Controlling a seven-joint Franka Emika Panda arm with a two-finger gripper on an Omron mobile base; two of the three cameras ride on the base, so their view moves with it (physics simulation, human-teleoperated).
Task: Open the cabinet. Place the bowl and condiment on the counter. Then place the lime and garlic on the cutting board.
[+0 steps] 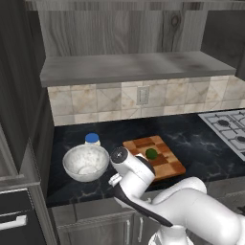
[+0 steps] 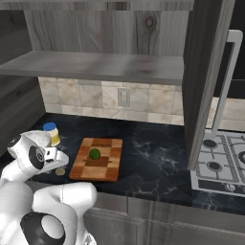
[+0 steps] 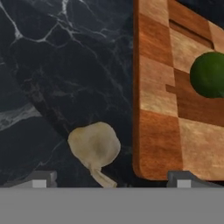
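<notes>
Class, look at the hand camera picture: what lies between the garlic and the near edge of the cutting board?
Nothing. In the hand view, a bare strip of black counter separates the garlic from the cutting board; they are apart.

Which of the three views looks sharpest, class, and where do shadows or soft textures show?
Hand view: close and crisp, the garlic beside the cutting board, with the lime cut by the frame edge. Left base view: the bowl has a shaded inside. Right base view: the counter lies dim under the shelf, its textures soft.
</notes>
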